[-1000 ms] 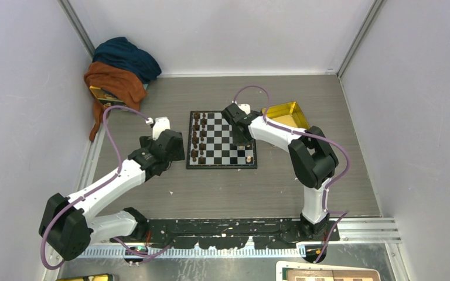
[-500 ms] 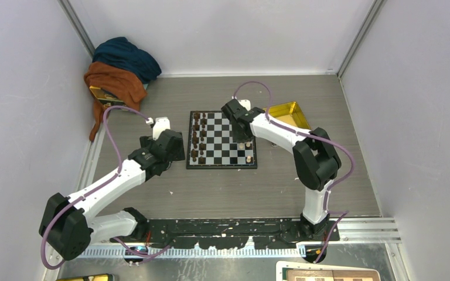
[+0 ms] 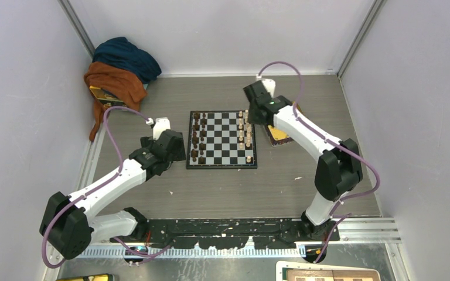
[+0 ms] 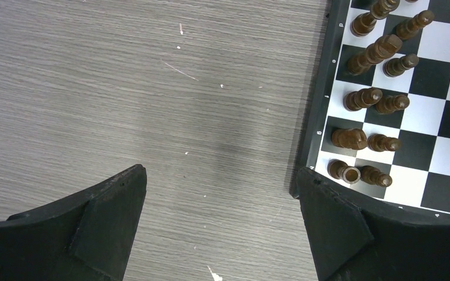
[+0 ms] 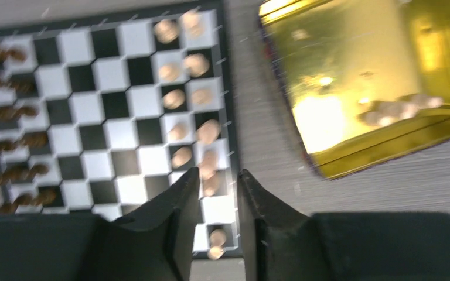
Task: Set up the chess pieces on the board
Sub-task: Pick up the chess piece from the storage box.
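Observation:
The board (image 3: 221, 139) lies mid-table. Light-tan chess pieces (image 3: 245, 132) stand in its two right columns and dark brown pieces (image 3: 198, 137) in its two left columns. My right gripper (image 3: 256, 117) hangs above the board's far right edge. In the blurred right wrist view its jaws (image 5: 218, 175) stand narrowly apart and empty over tan pieces (image 5: 190, 64) on the board (image 5: 99, 105). My left gripper (image 3: 173, 146) is wide open and empty (image 4: 220, 181) over bare table just left of the board's edge (image 4: 445, 47).
The shiny yellow tray (image 5: 351, 88) sits right of the board and holds a few tan pieces (image 5: 395, 108). In the top view my right arm covers most of it (image 3: 279, 134). A cloth pile (image 3: 123, 67) fills the far left corner. Walls close in both sides.
My right gripper has drawn back from the board's middle right squares to its far right edge, uncovering the tan pieces and covering the tray. The left arm has not moved.

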Controlling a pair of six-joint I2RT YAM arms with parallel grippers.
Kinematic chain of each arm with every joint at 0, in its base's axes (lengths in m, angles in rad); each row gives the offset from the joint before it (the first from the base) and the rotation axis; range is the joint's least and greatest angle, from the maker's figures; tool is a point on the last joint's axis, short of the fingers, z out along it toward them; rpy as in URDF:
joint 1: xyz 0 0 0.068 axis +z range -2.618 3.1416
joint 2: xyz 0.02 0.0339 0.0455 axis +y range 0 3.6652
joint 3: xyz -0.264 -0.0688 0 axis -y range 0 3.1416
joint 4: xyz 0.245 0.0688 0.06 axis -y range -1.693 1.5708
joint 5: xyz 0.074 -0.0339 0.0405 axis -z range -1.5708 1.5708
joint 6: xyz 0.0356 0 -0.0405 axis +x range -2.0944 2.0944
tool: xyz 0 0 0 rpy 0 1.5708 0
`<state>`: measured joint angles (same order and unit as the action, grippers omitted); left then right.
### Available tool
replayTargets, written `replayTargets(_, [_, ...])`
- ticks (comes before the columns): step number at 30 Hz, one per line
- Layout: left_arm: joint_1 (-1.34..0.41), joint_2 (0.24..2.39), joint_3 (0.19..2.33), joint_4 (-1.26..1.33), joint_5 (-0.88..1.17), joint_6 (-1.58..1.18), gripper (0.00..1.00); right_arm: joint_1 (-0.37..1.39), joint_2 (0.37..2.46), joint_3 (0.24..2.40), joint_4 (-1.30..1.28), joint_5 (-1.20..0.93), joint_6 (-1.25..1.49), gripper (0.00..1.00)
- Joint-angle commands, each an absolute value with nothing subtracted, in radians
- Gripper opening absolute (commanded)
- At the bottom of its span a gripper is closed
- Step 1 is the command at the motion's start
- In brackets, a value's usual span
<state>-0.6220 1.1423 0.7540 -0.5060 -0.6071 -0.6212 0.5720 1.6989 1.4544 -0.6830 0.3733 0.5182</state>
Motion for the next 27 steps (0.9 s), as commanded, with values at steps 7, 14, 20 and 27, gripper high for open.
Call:
replayTargets(7, [-0.626, 1.131, 0.759, -0.480, -0.615, -0.647, 1.00, 0.267, 1.648, 1.378, -0.621, 0.390, 0.548, 0.44])
replayTargets(14, [-0.627, 1.146, 0.765, -0.480, -0.617, -0.643, 1.00, 0.179, 1.701, 1.359, -0.613, 0.354, 0.532, 0.45])
replayTargets(20, [-0.627, 1.152, 0.765, -0.479, -0.622, -0.637, 1.00, 0.143, 1.739, 1.334, -0.597, 0.321, 0.534, 0.45])
replayTargets(27, [-0.627, 1.163, 0.770, -0.478, -0.623, -0.632, 1.00, 0.122, 1.783, 1.326, -0.586, 0.296, 0.534, 0.46])
